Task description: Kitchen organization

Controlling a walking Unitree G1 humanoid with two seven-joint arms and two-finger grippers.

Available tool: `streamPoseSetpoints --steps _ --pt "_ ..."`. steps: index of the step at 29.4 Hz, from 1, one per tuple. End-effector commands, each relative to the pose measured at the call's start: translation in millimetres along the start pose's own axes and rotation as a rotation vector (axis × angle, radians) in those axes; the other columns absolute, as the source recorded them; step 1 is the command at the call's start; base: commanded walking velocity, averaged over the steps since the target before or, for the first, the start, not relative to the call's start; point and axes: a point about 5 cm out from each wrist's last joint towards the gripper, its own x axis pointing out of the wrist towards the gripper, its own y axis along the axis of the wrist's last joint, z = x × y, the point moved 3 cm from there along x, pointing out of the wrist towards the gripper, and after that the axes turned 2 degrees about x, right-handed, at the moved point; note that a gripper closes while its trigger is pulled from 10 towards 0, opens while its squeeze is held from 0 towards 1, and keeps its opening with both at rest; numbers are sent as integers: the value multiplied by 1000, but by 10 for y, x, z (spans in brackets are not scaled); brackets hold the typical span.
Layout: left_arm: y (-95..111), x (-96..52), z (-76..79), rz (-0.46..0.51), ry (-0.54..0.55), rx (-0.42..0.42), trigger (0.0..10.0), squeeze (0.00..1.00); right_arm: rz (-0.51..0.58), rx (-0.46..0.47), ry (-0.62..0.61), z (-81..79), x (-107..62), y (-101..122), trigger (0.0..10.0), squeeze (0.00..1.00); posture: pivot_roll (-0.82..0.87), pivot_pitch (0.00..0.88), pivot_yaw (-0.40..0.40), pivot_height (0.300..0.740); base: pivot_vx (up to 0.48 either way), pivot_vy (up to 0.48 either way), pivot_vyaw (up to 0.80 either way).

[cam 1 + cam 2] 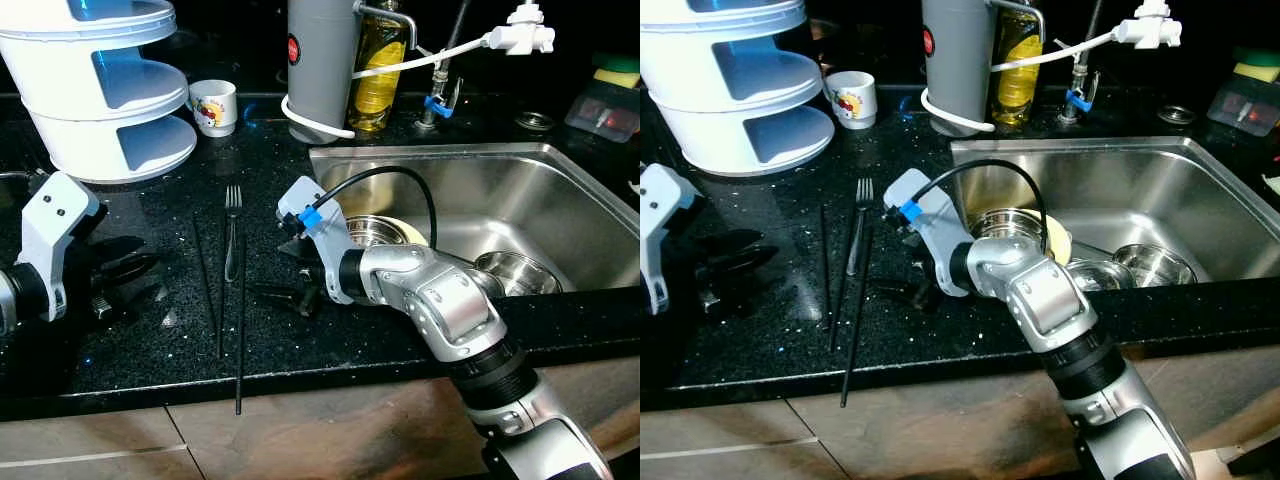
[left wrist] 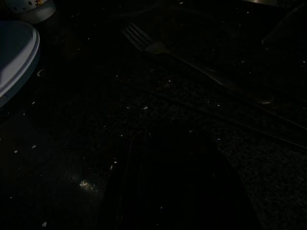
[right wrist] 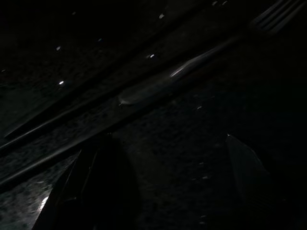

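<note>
Count: one fork [image 1: 232, 232], three black chopsticks [image 1: 240, 330], one mug [image 1: 214, 106], one white tiered rack [image 1: 100, 85], one oil bottle [image 1: 378, 65], one grey canister [image 1: 320, 55], three steel bowls [image 1: 515, 270] in the sink [image 1: 470, 160].

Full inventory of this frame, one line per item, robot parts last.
Fork: 1, silver, on the counter left of the sink, tines pointing to the back.
Chopsticks: 3, black, flanking the fork; one overhangs the front edge.
Tiered rack: 1, white and blue, back left.
Mug: 1, white with a printed picture, beside the rack.
Grey canister: 1, behind the sink.
Oil bottle: 1, yellow, next to the canister.
Sink: 1, steel.
Steel bowls: at least 2, in the sink.
Counter: black, speckled.
Left gripper: black, low over the counter at left.
Right gripper: black, open, low over the counter right of the fork.
</note>
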Motion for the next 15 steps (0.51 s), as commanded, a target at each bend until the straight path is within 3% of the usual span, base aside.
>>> streamPoseSetpoints --steps 1,8,15 --pt "30 -36 -8 -2 -6 16 10000 0 9 60 53 -116 19 20 10000 0 50 209 -55 740 0 0 0" --pt "42 -37 -18 8 -1 7 10000 0 63 187 89 -160 20 104 10000 0 43 197 -54 740 0 0 0" --pt "44 -29 4 7 -9 6 10000 0 27 183 114 -260 57 25 10000 0 44 199 -56 740 0 0 0"
